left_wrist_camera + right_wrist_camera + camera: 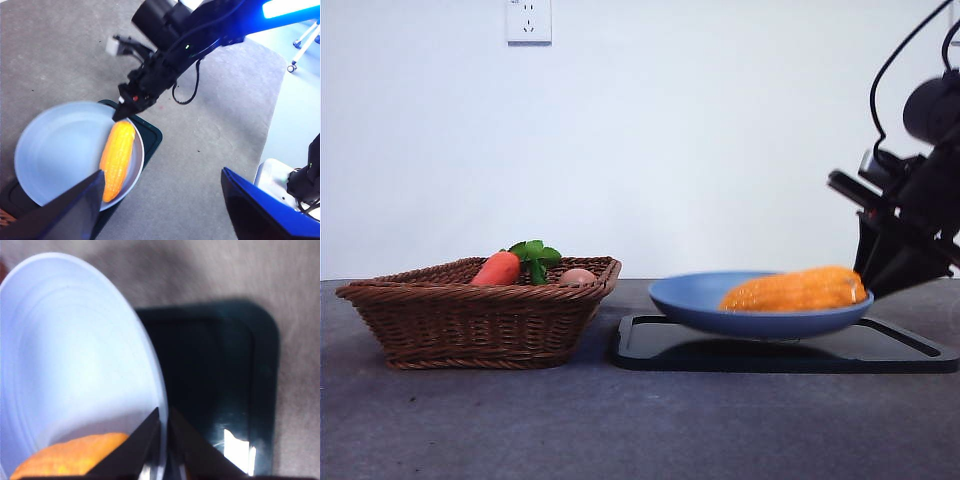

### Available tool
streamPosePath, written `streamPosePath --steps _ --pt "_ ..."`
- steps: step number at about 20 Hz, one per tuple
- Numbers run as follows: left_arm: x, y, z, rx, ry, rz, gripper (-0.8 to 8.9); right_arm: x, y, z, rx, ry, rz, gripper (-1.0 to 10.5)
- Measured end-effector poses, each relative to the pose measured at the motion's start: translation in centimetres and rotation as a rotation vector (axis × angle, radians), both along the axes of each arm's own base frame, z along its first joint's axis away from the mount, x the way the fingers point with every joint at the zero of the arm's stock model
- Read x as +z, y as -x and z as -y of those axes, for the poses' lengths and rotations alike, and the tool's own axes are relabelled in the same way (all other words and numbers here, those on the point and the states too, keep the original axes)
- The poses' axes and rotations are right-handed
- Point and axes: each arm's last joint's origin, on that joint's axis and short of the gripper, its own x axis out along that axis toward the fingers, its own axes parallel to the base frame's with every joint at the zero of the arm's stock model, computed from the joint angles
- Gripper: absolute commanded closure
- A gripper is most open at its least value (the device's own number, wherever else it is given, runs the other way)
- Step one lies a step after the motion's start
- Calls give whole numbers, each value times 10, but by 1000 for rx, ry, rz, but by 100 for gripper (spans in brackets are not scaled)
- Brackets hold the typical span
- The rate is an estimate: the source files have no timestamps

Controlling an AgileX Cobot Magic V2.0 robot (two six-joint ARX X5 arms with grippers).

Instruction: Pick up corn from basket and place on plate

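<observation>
1. The right gripper (880,270) stands at the right edge of the front view, just beside the far end of the corn (795,290); its jaw tips are hidden behind the plate (760,322) rim. In its own wrist view the two black jaws meet in a narrow wedge with only a sliver between them, the pinched rim of the plate.
2. The corn lies in the plate, along the side nearest that gripper; the right wrist view cuts it off, showing only an orange hump (75,455) at the bottom left.
3. The left gripper (160,200) hangs high over the scene, jaws spread wide and empty; it does not show in the front view.
4. The plate is held just above a flat black tray (910,355), which fills the lower right of the front view. The left wrist view is blurred around the right arm.
5. The basket (470,320) stands at lower left in the front view, just beside the tray, not touching it. Over its rim show a carrot (497,269) with green leaves (536,258) and part of a small tan ball (577,277); the rest of its inside is hidden by the near wall.
6. A white wall socket (528,20) sits top centre-left, cut off by the frame.
</observation>
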Motion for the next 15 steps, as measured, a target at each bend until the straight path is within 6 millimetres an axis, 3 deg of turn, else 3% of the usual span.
streamPosePath --steps 3,7,11,15 --pt "0 0 0 0 -1 -1 434 -12 -3 0 4 8 -30 945" --pt "0 0 0 0 -1 -1 435 -13 -3 0 10 11 -26 940" --pt "0 0 0 0 -1 -1 435 -13 -1 0 21 14 -38 800" --pt "-1 0 0 0 -6 -7 435 -13 -1 0 26 16 -35 764"
